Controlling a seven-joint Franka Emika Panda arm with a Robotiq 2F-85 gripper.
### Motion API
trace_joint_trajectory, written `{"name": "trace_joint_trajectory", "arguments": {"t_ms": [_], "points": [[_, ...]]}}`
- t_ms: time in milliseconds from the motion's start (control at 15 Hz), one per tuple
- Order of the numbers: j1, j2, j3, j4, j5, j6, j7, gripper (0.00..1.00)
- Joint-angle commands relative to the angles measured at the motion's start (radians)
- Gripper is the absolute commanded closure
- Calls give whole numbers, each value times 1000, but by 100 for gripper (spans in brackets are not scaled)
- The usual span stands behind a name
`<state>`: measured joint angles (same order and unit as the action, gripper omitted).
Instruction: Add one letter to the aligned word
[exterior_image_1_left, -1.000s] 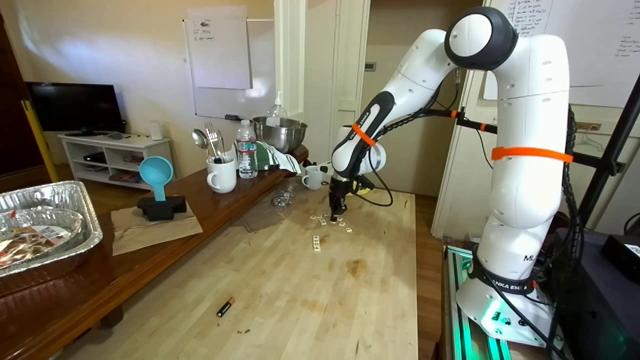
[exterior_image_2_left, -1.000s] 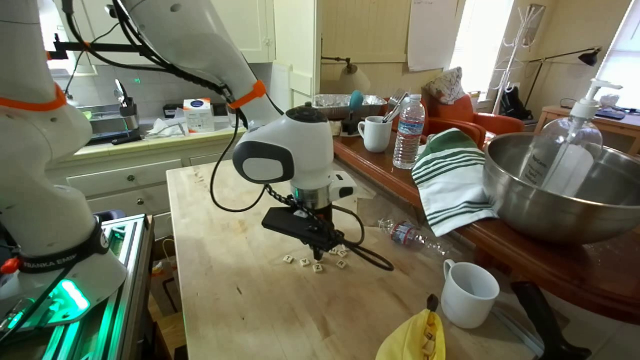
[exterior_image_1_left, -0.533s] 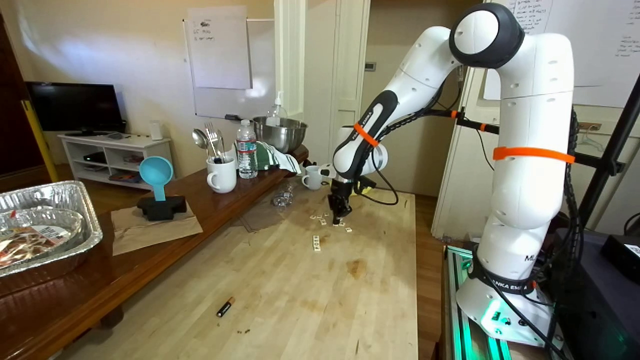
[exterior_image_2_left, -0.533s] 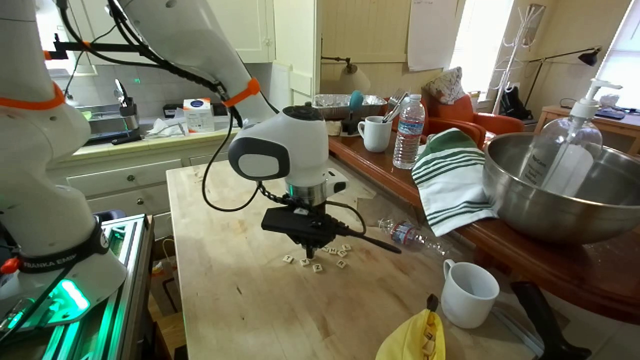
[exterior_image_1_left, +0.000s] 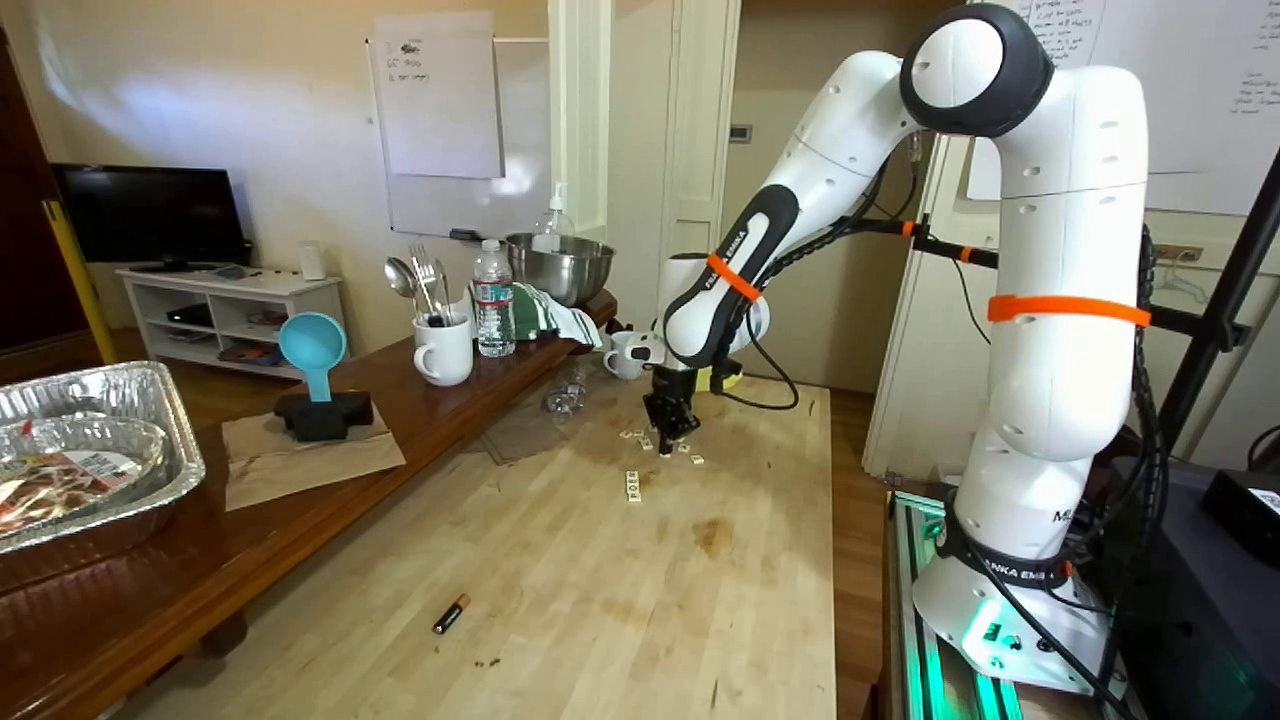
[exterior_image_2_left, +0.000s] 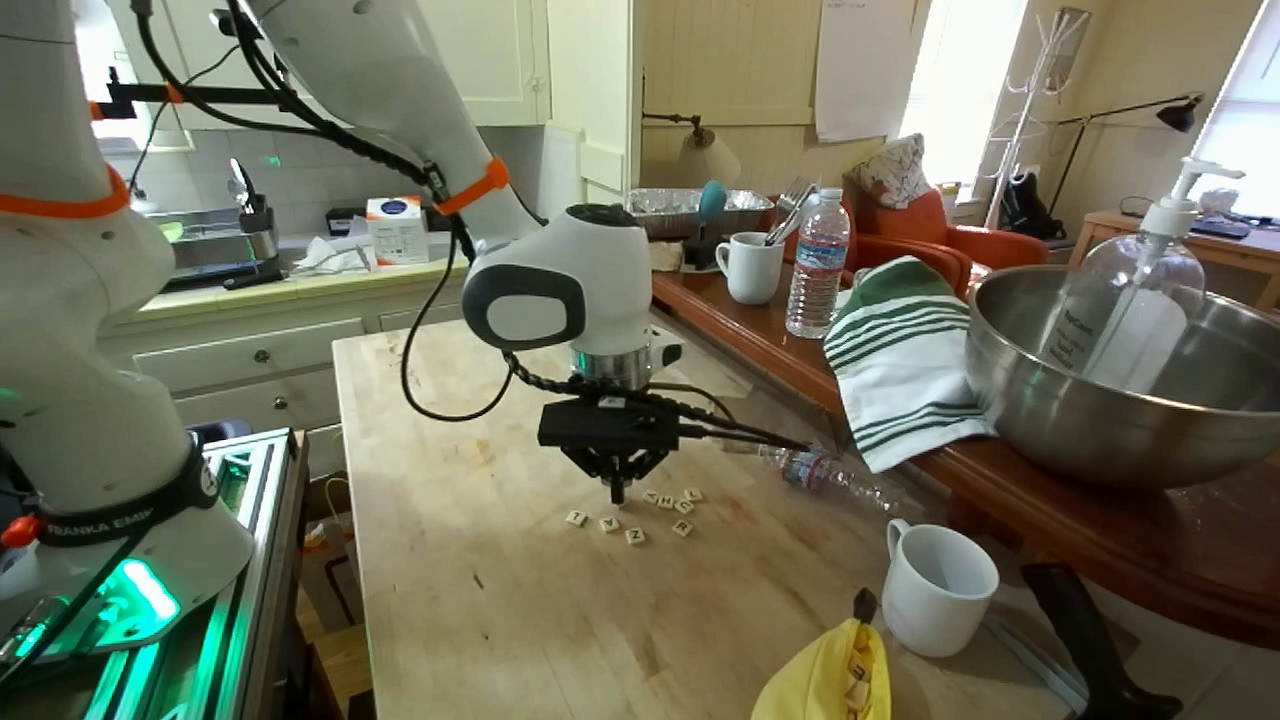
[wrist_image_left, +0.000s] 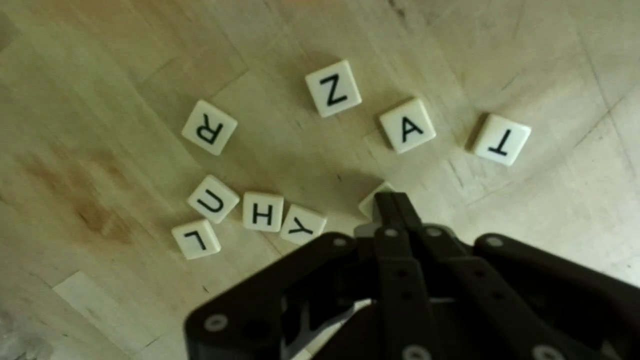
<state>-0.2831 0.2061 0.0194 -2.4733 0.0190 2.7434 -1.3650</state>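
Observation:
The aligned word (exterior_image_1_left: 632, 486) is a short row of pale tiles on the table in an exterior view. It is out of the wrist view. Several loose letter tiles lie beyond it; the wrist view shows Z (wrist_image_left: 333, 88), A (wrist_image_left: 408, 125), T (wrist_image_left: 501, 140), R (wrist_image_left: 209, 127), U (wrist_image_left: 213, 199), H (wrist_image_left: 263, 212), Y (wrist_image_left: 303, 225) and L (wrist_image_left: 196, 239). My gripper (wrist_image_left: 392, 195) is shut, fingertips together, pointing down over the tiles. One more tile (wrist_image_left: 369, 204) is mostly hidden behind the fingertips. The gripper shows in both exterior views (exterior_image_1_left: 666, 452) (exterior_image_2_left: 618, 498).
A battery (exterior_image_1_left: 451, 614) lies on the table. A crumpled plastic bottle (exterior_image_2_left: 825, 475), a white mug (exterior_image_2_left: 938, 590) and a yellow pouch (exterior_image_2_left: 835, 670) also lie there. A raised wooden ledge (exterior_image_1_left: 400, 400) with a steel bowl (exterior_image_1_left: 570, 270) runs along the table.
The wrist has turned, and the shut gripper has shifted slightly towards the aligned word. The tiles in view in the exterior views have not visibly moved.

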Motion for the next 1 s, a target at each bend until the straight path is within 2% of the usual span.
{"name": "trace_joint_trajectory", "arguments": {"t_ms": [0,200,467,933], "points": [[51,-6,-31,-21,-18,15,76,100],[63,-42,-37,-20,5,-22,179,100],[87,-69,-56,-25,-13,-13,363,100],[142,-63,-131,-9,-160,-23,860,100]]}}
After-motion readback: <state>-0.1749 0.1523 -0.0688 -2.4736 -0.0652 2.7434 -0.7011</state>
